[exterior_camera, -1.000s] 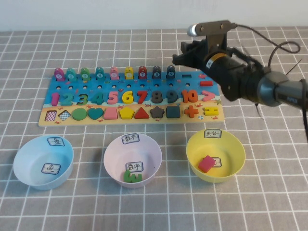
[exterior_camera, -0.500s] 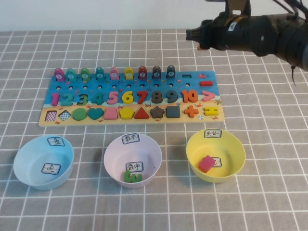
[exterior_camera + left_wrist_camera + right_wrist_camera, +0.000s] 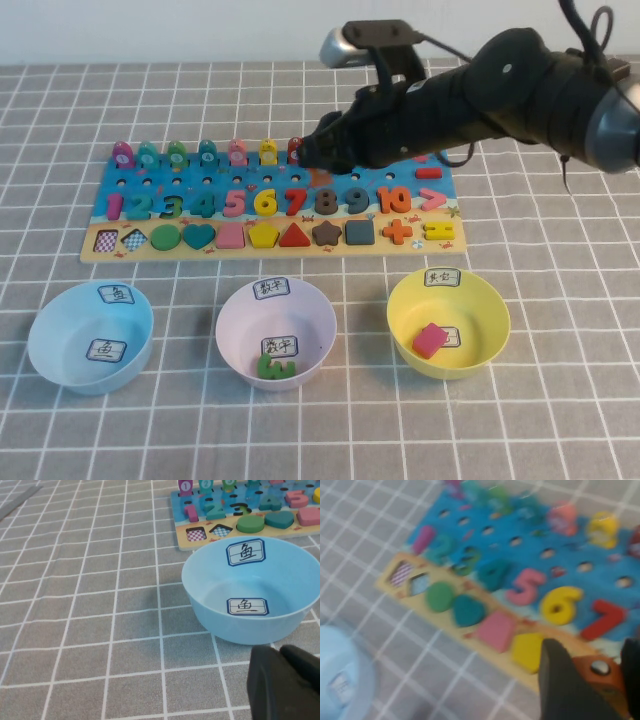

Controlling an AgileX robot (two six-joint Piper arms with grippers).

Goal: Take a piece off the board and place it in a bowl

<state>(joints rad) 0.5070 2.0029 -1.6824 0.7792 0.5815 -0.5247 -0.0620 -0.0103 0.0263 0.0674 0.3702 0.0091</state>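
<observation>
Your right gripper point(image 3: 592, 680) is pinching the light, rigid fish point(image 3: 598, 672) above the board point(image 3: 400, 243); left gripper point(image 3: 285, 685) beside the bowl point(image 3: 250, 595), fingers unclear.

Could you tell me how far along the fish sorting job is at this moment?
Done: the orange fish piece is off the board. In hand: the right gripper, above the board, is shut on it. Left: carry it to the empty light blue bowl. The left gripper waits beside that bowl.
</observation>
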